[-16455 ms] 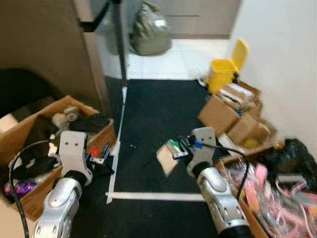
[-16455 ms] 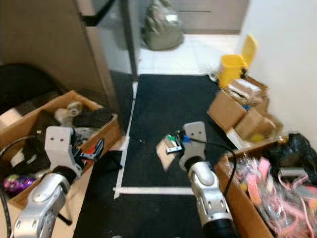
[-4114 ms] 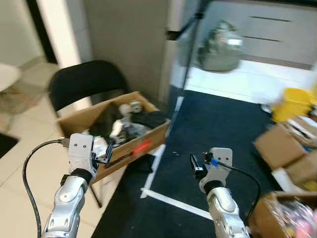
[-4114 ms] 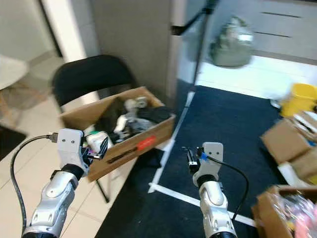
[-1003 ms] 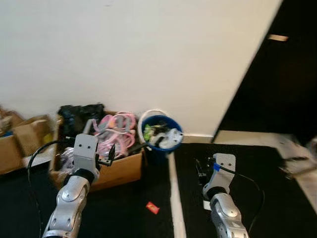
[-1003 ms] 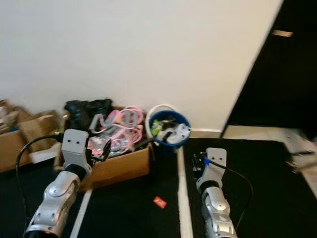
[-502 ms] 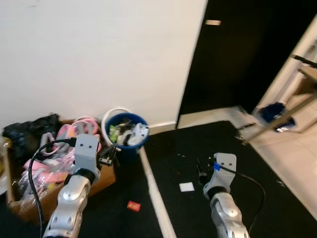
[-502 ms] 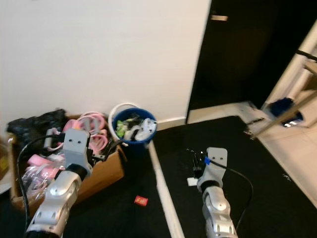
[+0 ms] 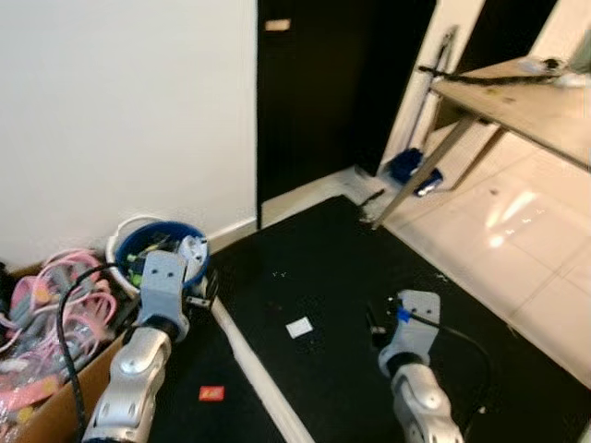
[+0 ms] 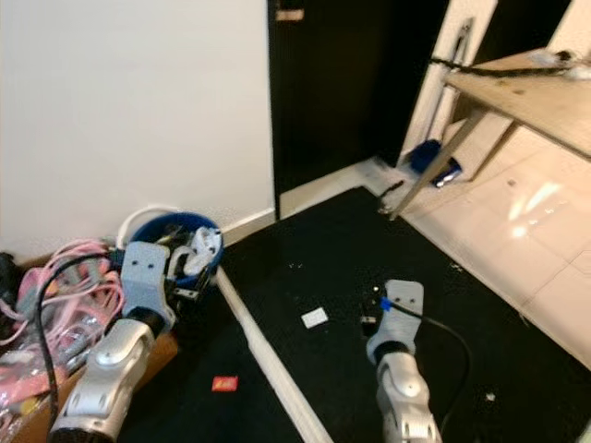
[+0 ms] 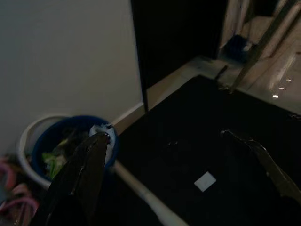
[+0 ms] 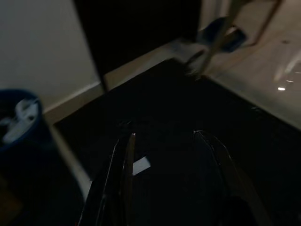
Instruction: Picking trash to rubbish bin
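Observation:
A blue rubbish bin (image 9: 157, 247) with a white rim stands against the white wall, full of mixed trash. My left gripper (image 9: 209, 286) hangs open and empty just in front of the bin. On the black mat lies a small white paper scrap (image 9: 298, 327), between the two arms. A red scrap (image 9: 211, 393) lies nearer me on the left. My right gripper (image 9: 373, 323) is open and empty, a short way right of the white scrap. The right wrist view has the white scrap (image 12: 141, 165) just beyond its fingers (image 12: 124, 165).
A cardboard box (image 9: 42, 397) of pink items sits left of the bin. A white tape line (image 9: 249, 369) crosses the mat. A dark doorway (image 9: 323, 92) is ahead. A slanted wooden board (image 9: 517, 92) on legs and a blue object (image 9: 411, 168) stand on the tiled floor at right.
The camera has swung right, so the bin and box slid to the picture's left and the doorway and tiles came in. The packet my right gripper held long before is gone.

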Motion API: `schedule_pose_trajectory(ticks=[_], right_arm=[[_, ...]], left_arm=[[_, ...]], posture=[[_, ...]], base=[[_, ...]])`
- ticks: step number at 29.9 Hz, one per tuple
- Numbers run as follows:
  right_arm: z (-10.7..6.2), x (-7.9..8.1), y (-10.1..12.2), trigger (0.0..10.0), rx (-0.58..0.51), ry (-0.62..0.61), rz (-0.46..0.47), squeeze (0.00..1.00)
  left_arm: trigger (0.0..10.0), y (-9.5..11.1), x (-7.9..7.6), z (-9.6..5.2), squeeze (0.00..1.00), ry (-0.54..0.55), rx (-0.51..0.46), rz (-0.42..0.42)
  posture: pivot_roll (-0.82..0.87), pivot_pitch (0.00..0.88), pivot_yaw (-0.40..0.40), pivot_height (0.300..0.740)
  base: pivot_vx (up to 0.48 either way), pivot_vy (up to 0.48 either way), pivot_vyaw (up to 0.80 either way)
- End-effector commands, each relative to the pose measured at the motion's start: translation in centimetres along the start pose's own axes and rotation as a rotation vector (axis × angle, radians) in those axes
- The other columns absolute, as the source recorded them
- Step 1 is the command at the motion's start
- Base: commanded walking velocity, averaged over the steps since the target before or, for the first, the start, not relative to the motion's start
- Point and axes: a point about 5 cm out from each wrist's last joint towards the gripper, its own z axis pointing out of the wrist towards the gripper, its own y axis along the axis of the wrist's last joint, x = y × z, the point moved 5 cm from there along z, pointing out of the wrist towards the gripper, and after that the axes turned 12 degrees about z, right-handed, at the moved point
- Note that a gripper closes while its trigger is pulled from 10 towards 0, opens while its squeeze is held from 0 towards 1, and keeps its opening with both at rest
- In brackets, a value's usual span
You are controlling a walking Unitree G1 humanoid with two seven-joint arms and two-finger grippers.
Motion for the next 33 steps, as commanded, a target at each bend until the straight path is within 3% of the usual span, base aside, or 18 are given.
schedule_pose_trajectory(ticks=[1, 33], right_arm=[[-0.32, -0.22, -0.53, 10.0, 0.019, -0.017, 0.002, 0.00], [-0.54, -0.86, -0.38, 10.0, 0.021, -0.036, -0.007, 0.00]], left_arm=[[10.0, -1.11, -0.13, -0.23, 0.00, -0.010, 0.047, 0.009], [10.0, -0.35, -0.94, 0.21, 0.00, -0.032, 0.011, 0.009]], posture=[[-0.04, 0.100, 0.013, 0.740], [-0.05, 0.098, 0.013, 0.740]], base=[[0.000, 0.000, -0.80], [0.000, 0.000, -0.80]])
